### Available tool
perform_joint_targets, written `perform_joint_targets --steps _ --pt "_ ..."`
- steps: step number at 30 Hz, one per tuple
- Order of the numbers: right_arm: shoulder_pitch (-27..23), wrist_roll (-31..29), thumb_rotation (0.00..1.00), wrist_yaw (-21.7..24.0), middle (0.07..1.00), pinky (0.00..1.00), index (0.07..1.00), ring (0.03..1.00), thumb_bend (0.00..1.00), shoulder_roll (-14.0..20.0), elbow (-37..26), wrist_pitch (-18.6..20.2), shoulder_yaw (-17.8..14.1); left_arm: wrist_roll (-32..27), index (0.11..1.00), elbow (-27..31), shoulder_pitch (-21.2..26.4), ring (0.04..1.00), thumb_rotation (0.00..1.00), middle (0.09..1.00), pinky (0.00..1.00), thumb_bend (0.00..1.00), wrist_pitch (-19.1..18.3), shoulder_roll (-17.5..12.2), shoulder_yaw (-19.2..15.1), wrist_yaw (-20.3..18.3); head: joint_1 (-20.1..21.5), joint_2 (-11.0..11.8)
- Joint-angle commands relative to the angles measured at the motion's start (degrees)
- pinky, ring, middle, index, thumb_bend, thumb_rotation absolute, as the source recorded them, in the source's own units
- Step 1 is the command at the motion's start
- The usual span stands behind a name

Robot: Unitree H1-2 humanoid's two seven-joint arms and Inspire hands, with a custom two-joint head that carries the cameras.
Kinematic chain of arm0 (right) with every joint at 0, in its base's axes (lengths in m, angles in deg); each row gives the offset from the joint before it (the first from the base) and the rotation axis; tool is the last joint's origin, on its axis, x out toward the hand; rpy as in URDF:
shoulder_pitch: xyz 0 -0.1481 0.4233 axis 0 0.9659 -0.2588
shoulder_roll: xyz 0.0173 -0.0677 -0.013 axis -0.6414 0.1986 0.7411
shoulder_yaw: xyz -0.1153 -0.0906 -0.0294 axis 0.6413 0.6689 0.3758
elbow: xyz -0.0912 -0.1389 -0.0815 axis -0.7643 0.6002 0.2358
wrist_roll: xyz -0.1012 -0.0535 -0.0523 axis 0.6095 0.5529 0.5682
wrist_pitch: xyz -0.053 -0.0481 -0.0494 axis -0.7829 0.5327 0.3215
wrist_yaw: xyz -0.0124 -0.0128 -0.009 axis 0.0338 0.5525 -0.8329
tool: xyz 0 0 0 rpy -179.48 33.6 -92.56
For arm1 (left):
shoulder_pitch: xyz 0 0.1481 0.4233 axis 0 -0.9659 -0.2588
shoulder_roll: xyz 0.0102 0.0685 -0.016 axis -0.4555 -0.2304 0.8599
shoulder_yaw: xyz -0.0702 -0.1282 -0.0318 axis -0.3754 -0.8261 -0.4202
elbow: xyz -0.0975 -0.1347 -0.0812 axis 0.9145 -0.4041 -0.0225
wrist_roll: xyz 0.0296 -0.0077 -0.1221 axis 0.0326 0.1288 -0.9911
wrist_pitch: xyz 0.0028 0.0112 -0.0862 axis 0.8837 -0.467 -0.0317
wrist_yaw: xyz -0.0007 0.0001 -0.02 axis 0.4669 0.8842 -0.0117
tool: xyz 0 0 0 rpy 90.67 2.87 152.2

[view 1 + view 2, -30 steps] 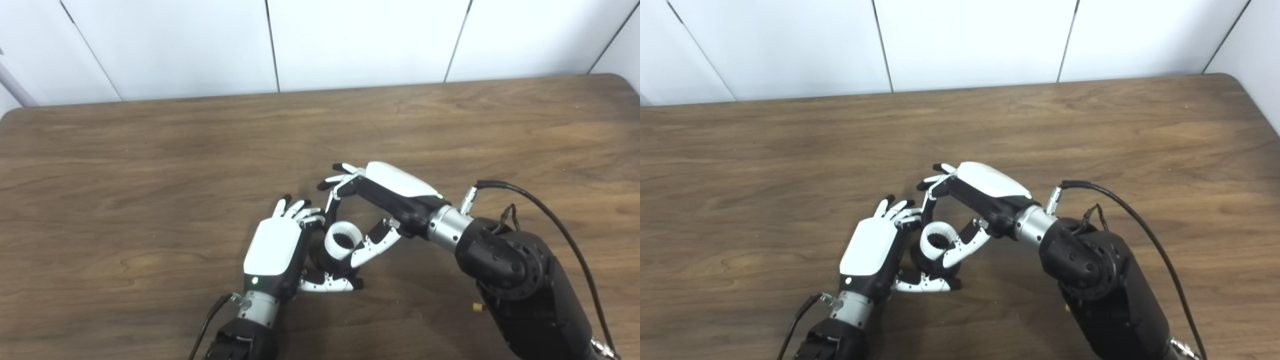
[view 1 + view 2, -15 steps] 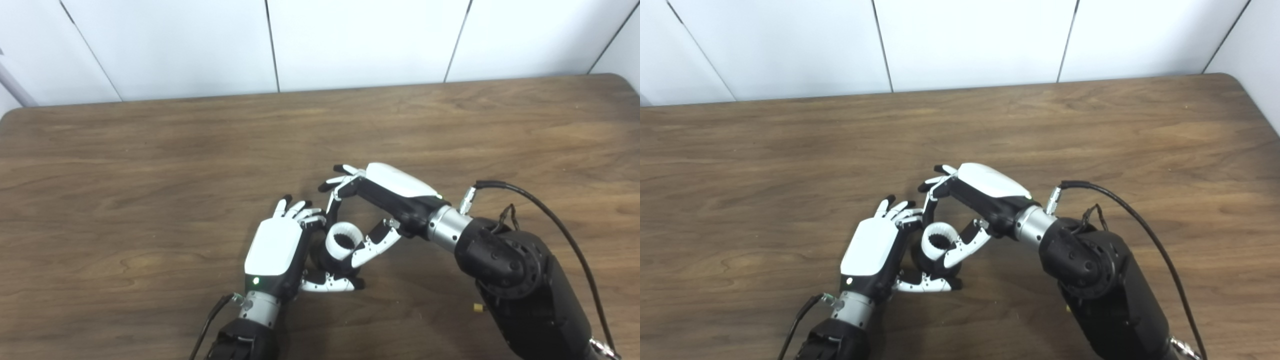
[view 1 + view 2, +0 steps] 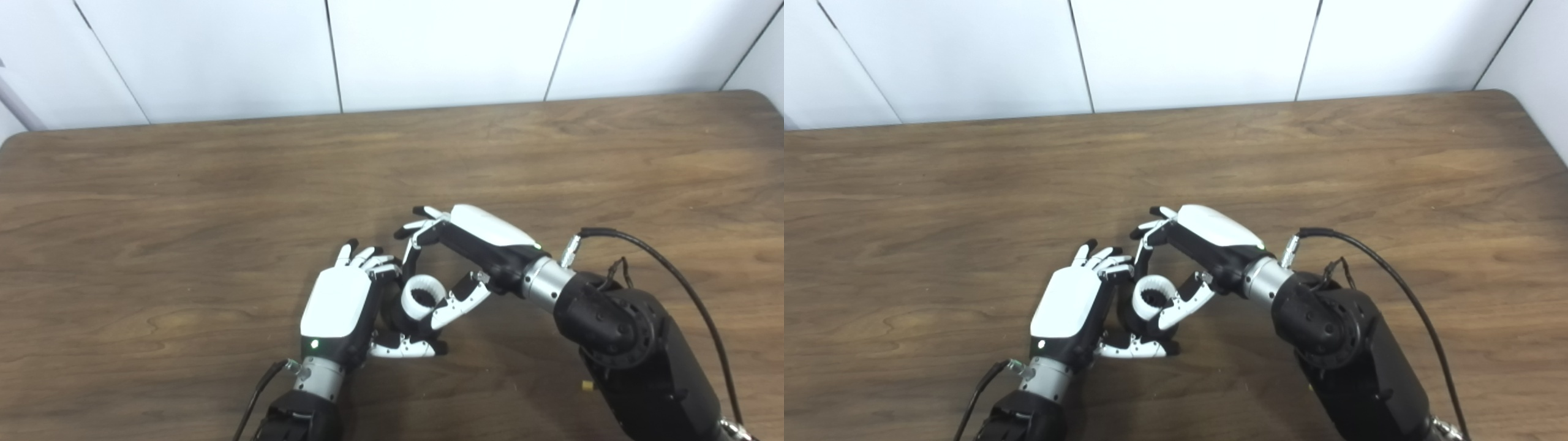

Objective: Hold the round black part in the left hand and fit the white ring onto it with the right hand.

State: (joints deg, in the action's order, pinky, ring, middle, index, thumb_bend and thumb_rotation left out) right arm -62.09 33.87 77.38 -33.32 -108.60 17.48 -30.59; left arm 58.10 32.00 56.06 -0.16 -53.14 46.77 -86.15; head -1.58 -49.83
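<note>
Left robot hand point(image 3: 340, 303) low over tabletop point(image 3: 184, 202), wrapped round black part point(image 3: 392, 315), mostly hidden. Right robot hand point(image 3: 465, 245) pinching white ring point(image 3: 422, 297) between thumb and fingertip, ring sitting atop black part. Ring looks light, stiff plastic, toothed inside; probably slippery. Best held by outer rim on opposite sides, kept level. Black part seems rigid; hold by flanks. Seating depth unclear.

Ring point(image 3: 422, 296) atop round part point(image 3: 395, 312), between left hand point(image 3: 340, 303) and right hand point(image 3: 471, 248), above table point(image 3: 184, 202).
</note>
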Motion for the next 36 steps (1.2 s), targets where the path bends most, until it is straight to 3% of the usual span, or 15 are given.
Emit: perform_joint_targets --steps 1,36 --pt "-1.1 -0.2 0.13 -1.4 0.856 1.0 0.483 1.0 0.52 0.1 -1.1 -1.7 0.2 0.5 0.484 1.7 0.4 0.885 0.06 0.777 1.0 0.52 0.1 0.5 0.1 0.2 -0.1 0.0" --pt "-0.7 -0.4 0.13 -2.0 0.854 1.0 0.483 0.999 0.52 0.9 0.7 -1.7 1.4 0.8 0.484 0.7 0.9 0.884 0.06 0.777 1.0 0.52 0.2 1.3 0.2 0.6 -0.2 0.3"
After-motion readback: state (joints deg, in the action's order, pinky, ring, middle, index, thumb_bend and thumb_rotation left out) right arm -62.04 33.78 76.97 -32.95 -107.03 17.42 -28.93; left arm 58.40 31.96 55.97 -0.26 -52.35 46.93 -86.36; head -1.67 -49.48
